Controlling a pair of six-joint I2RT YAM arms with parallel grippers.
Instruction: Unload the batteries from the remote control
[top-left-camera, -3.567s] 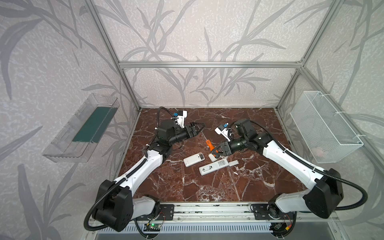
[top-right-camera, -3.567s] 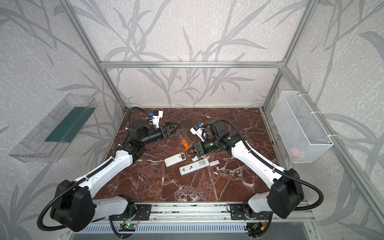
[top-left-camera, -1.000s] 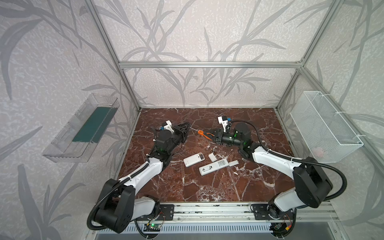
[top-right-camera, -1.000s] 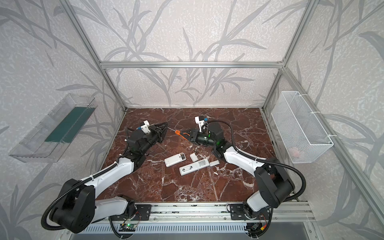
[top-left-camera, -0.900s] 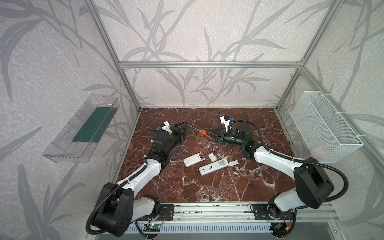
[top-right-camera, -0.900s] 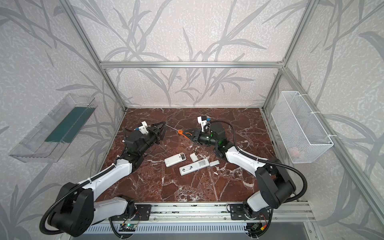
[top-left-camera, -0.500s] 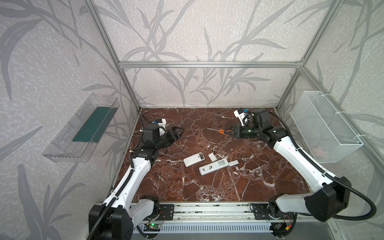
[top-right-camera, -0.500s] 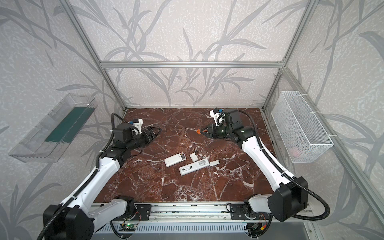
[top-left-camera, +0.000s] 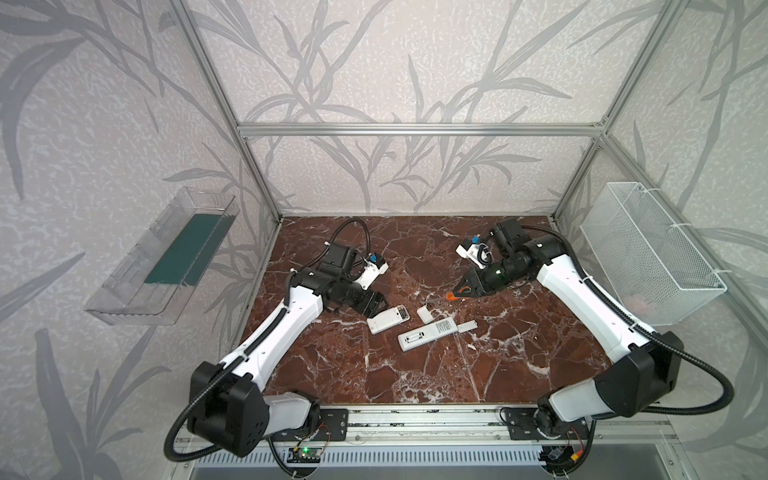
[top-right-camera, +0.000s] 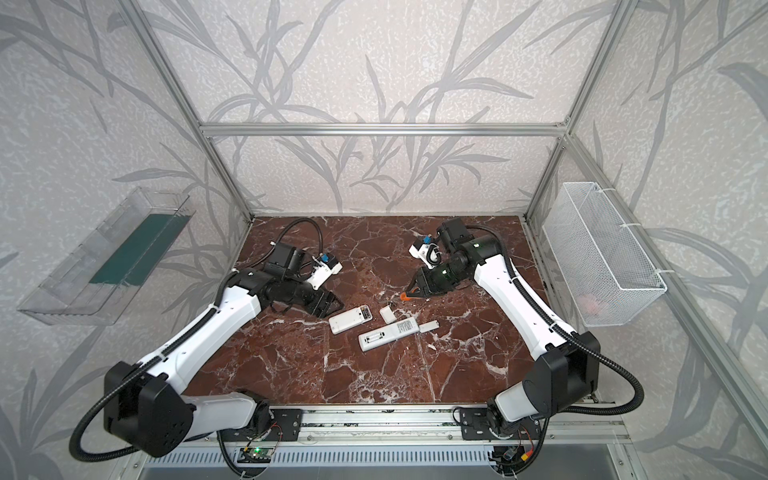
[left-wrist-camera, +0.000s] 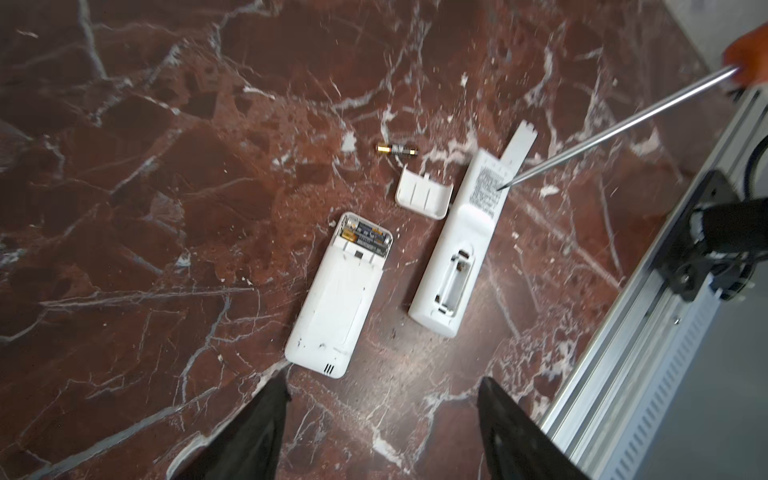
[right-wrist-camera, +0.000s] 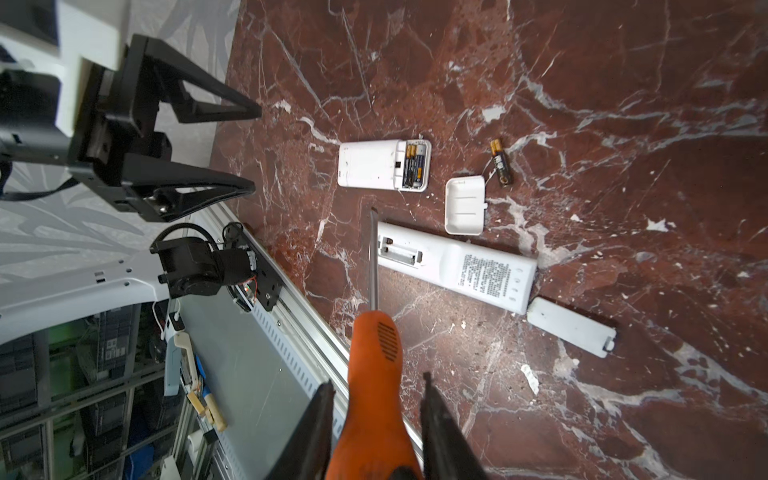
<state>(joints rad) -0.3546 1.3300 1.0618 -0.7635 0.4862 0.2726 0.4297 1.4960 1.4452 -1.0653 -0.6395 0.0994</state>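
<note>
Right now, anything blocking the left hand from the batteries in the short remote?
Nothing visible: cover lies aside, batteries sit exposed in the short remote, open left hand at its opposite end.

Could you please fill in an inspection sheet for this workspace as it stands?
Surface: red-brown marble tabletop.
Job's things: short white remote holds two dark-and-gold batteries; long white remote, bay empty; one loose battery on the tabletop.
Clutter: short white battery cover; long white battery cover.
Grippers: left gripper open, empty; right gripper shut on orange-handled screwdriver.
Cables: black hoses along both arms, off the remotes.
Surroundings: clear plastic wall tray; white wire basket.
</note>
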